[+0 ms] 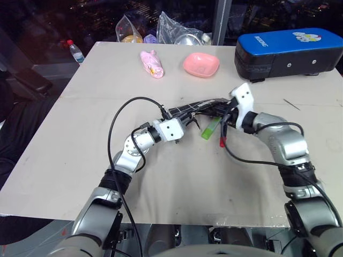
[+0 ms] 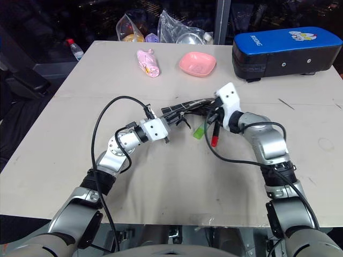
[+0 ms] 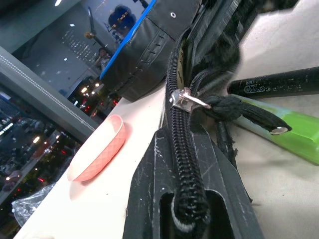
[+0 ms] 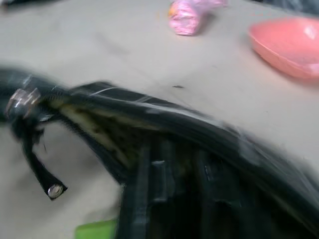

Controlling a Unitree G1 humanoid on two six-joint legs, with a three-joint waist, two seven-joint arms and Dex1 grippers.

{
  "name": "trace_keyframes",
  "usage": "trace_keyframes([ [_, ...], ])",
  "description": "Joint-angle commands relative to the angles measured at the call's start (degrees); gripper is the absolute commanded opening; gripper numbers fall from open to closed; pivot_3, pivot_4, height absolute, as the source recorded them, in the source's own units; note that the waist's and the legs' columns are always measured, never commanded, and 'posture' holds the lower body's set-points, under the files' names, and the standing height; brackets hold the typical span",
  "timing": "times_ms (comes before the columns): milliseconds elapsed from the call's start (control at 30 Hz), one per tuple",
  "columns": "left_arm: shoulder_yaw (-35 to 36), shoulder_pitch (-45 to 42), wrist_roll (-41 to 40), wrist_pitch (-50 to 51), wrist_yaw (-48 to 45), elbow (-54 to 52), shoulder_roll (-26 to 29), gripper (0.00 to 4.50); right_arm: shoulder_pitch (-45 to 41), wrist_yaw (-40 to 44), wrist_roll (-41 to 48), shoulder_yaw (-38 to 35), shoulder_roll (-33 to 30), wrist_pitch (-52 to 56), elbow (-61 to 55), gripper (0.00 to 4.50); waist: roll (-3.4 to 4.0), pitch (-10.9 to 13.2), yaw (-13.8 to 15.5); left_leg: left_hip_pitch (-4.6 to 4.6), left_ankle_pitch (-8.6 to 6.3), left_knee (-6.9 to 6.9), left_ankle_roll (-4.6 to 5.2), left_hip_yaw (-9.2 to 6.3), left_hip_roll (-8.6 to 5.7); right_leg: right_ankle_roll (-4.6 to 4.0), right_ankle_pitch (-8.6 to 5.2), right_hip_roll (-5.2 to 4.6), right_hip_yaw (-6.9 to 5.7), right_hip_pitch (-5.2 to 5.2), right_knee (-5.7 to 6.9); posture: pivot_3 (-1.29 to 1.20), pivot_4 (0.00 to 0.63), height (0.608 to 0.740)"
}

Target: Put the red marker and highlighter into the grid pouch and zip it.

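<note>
The grid pouch [image 1: 199, 108] is lifted off the table, its mouth gaping and tan lining showing. My left gripper [image 1: 181, 124] is shut on the pouch's zipper end [image 3: 185, 199], just behind the metal zipper pull [image 3: 187, 97] and its black strap. My right gripper [image 1: 228, 119] is at the pouch's other end, up against the open mouth [image 4: 149, 149]. The light-green highlighter [image 1: 210, 129] lies on the table under the pouch. Beside it is the red marker [image 2: 214, 134], its red end [image 2: 213, 142] nearest me and its black end under my right gripper; I cannot tell whether it is held.
At the table's far side are a big blue-and-black case [image 1: 289, 51], a pink dish [image 1: 201, 64] and a pink packet [image 1: 151, 63]. Plastic bags [image 1: 177, 29] and a small bottle [image 1: 76, 51] sit past the far edge. Bare tabletop [image 1: 80, 160] stretches to my left.
</note>
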Motion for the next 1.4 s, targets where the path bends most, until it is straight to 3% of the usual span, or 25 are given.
trace_keyframes([
  [33,1.9,-1.8,-1.3,0.0,0.7,-1.7,1.1,0.0,-4.6,3.0,-10.3,6.5,-2.3,-17.7,6.7,2.47,0.0,0.0,0.0,0.0,0.0,0.0,0.0,0.01,0.0,0.0,0.0,0.0,0.0,0.0,0.0,0.0,0.15,0.688],
  [67,2.1,-1.8,-1.4,0.1,0.7,-1.9,1.3,0.0,-5.5,2.9,-12.3,7.5,-2.6,-21.1,9.1,3.02,0.0,0.0,0.0,0.0,0.0,0.01,0.0,0.02,0.0,0.0,0.0,0.0,0.0,-0.01,0.0,0.0,0.15,0.688],
  [200,3.6,-1.3,-2.2,0.7,0.7,-3.8,3.2,0.0,-9.3,1.3,-20.3,10.6,-4.4,-33.6,18.7,4.45,0.0,0.0,0.0,-0.01,0.01,0.02,-0.01,0.1,0.02,0.01,0.0,-0.01,0.05,-0.03,0.02,0.0,0.15,0.688],
  [300,5.4,-0.5,-2.6,2.0,1.4,-4.5,4.8,0.0,-10.3,1.0,-20.8,9.5,-3.8,-38.3,21.9,4.45,0.0,0.0,0.0,-0.01,0.01,0.0,-0.03,0.1,0.04,0.0,0.0,0.0,0.05,-0.06,0.03,0.0,0.15,0.688],
  [433,7.7,0.9,-3.3,4.3,2.3,-5.6,6.0,0.0,-9.2,1.2,-15.9,4.6,-2.0,-35.8,18.5,4.45,0.02,0.1,0.0,-0.01,0.04,-0.02,-0.06,0.13,0.1,0.0,0.0,0.0,0.06,-0.09,0.04,0.0,0.15,0.688],
  [667,9.6,3.8,-4.0,7.7,3.0,-9.6,6.6,0.0,4.2,-1.3,-4.8,-5.2,-0.3,-14.9,-3.8,4.45,0.01,0.0,0.5,-0.05,0.04,0.02,-0.07,0.08,0.11,0.0,0.0,0.0,0.03,-0.04,0.03,0.0,0.15,0.688],
  [967,9.3,5.3,-4.8,12.5,2.3,-14.9,5.5,0.0,24.8,-14.8,-2.4,-10.3,4.9,12.3,-28.4,4.45,0.02,0.0,0.1,-0.04,0.04,0.01,-0.09,0.04,0.11,-0.01,0.0,0.01,0.05,-0.05,0.06,0.0,0.15,0.688],
  [1267,8.4,4.5,-4.8,15.2,1.9,-16.0,3.8,0.0,27.7,-22.7,-1.8,-9.4,13.1,20.5,-29.6,4.45,0.01,0.0,0.2,-0.03,0.05,0.01,-0.1,0.01,0.09,-0.01,0.0,0.05,0.05,-0.05,0.07,0.0,0.15,0.688],
  [1367,8.4,4.0,-4.9,15.5,1.9,-15.7,3.7,0.0,27.9,-23.4,-3.3,-7.8,12.5,22.0,-28.6,4.45,0.0,0.0,0.2,-0.03,0.05,0.01,-0.09,0.01,0.06,-0.01,0.0,0.03,0.05,-0.04,0.07,0.0,0.15,0.688],
  [1400,8.4,3.9,-4.9,15.6,1.9,-15.6,3.6,0.0,27.9,-23.6,-3.6,-7.5,12.2,22.5,-28.5,4.22,0.01,0.0,0.2,-0.03,0.05,0.01,-0.09,0.0,0.06,-0.01,0.0,0.03,0.05,-0.04,0.07,0.0,0.15,0.688],
])
